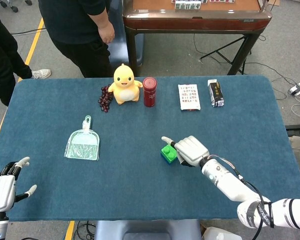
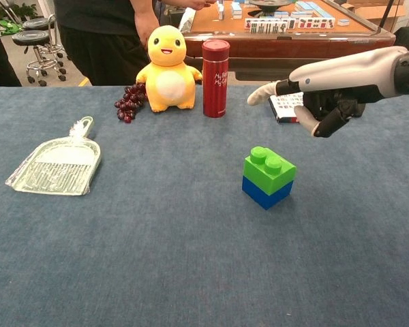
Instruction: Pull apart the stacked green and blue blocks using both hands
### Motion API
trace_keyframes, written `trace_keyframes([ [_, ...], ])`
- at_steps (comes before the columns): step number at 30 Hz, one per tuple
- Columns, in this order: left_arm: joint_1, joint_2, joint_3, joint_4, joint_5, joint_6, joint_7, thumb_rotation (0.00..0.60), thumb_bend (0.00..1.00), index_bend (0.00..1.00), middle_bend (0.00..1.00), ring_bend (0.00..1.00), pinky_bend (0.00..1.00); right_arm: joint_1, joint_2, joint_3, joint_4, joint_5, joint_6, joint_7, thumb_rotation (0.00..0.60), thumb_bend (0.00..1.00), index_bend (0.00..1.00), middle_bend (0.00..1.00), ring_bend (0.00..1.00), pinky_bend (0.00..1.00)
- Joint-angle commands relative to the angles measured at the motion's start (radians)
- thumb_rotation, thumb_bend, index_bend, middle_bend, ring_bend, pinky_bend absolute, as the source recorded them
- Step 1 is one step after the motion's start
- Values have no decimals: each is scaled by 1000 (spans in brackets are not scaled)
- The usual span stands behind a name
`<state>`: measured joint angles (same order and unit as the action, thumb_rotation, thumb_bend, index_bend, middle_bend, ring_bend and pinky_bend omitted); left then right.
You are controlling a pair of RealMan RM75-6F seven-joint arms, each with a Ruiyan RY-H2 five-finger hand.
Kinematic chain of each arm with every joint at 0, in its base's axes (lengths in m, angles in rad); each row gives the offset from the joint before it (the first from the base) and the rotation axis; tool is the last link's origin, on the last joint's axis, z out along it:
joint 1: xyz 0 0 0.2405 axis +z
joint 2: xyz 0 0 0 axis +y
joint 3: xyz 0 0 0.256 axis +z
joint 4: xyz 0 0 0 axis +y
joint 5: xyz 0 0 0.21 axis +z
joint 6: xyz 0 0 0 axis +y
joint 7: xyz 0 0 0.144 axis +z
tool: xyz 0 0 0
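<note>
A green block [image 2: 268, 167] sits stacked on a blue block [image 2: 262, 194] near the middle of the blue table. In the head view the green block [image 1: 168, 150] shows partly behind my right hand [image 1: 189, 149]. My right hand [image 2: 324, 95] hovers above and just behind the stack, one finger stretched out to the left, the others curled, holding nothing and not touching the blocks. My left hand [image 1: 4, 186] hovers at the table's near left corner, fingers spread and empty, far from the blocks.
A clear dustpan [image 2: 58, 165] lies at the left. Along the back stand a yellow duck toy [image 2: 166, 69], dark grapes [image 2: 127, 101], a red bottle [image 2: 215, 69], a card pack [image 2: 291, 105] and a small carton [image 1: 216, 93]. People stand behind the table [image 1: 270, 130].
</note>
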<state>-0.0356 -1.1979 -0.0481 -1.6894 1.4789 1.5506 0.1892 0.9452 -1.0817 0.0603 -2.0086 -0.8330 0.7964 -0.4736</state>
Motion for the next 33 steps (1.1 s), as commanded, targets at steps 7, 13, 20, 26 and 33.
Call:
trace_keyframes([
  [7,-2,1,-2,-5,1,0,6,600,179,233,308,213,461,26,13,-13,-2,59,-9,6,600,0,0,555,408,727],
  [13,-2,1,-1,-7,0,-2,5,600,179,233,308,213,464,33,5,-22,-1,60,29,-19,600,0,0,428,330,643],
  [20,-3,-2,0,-7,1,-3,6,600,178,233,308,213,486,107,-15,-46,23,165,27,-124,600,0,0,833,756,861],
  [26,-2,-3,-1,-5,-2,-3,2,600,179,233,308,213,493,182,-70,-57,73,282,20,-188,600,0,2,899,826,895],
  [33,1,-5,1,0,-4,-3,-3,600,179,233,308,213,500,251,-127,-82,125,381,-1,-225,600,0,76,938,867,909],
])
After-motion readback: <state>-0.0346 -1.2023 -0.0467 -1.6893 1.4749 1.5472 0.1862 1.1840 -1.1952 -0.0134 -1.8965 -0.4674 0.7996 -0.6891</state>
